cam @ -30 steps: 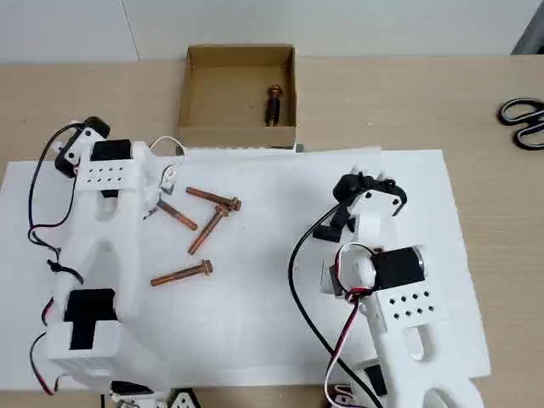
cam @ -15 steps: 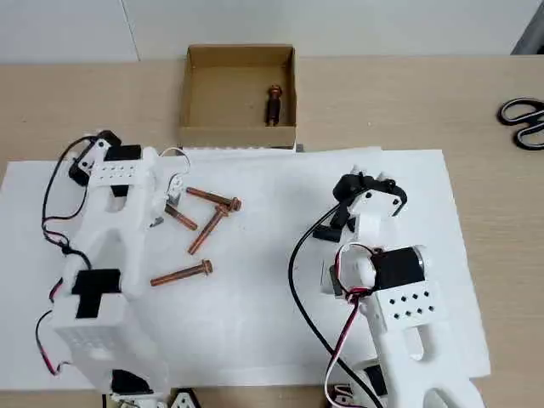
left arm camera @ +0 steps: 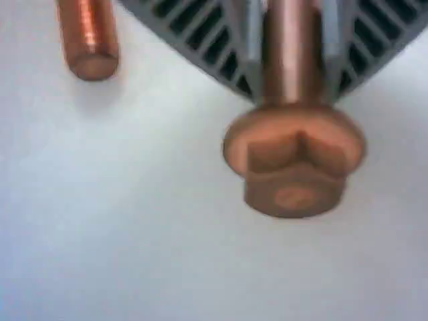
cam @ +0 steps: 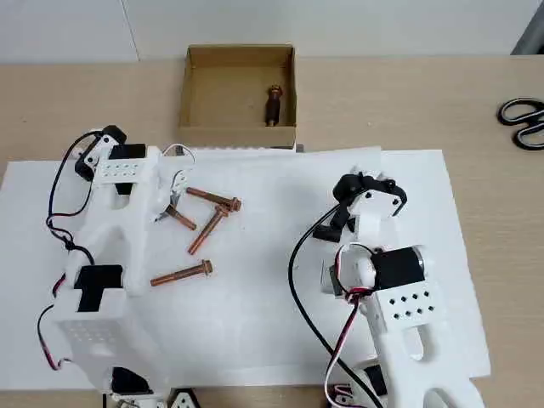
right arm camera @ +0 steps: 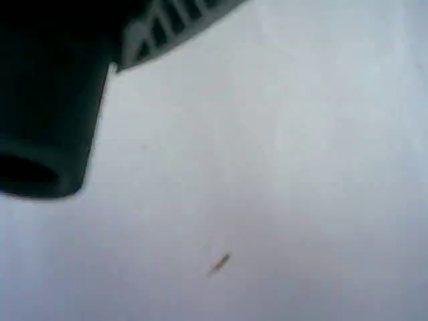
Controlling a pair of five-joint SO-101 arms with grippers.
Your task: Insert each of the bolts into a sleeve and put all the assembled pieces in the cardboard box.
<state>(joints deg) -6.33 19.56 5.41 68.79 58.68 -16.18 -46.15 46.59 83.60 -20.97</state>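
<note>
Left end effector (cam: pixel 168 202) gripping bolt (left arm camera: pixel 294 160), right end effector (cam: pixel 338 223) near black sleeve (right arm camera: pixel 47 107)

Wooden desk (cam: pixel 408 102) carried a white sheet (cam: pixel 255 323) over its near part, a cardboard box (cam: pixel 183 93) just beyond the sheet's far edge, and scissors (cam: pixel 523 121) at the right edge. Loose bolts (cam: pixel 182 274) lay on the sheet.
</note>
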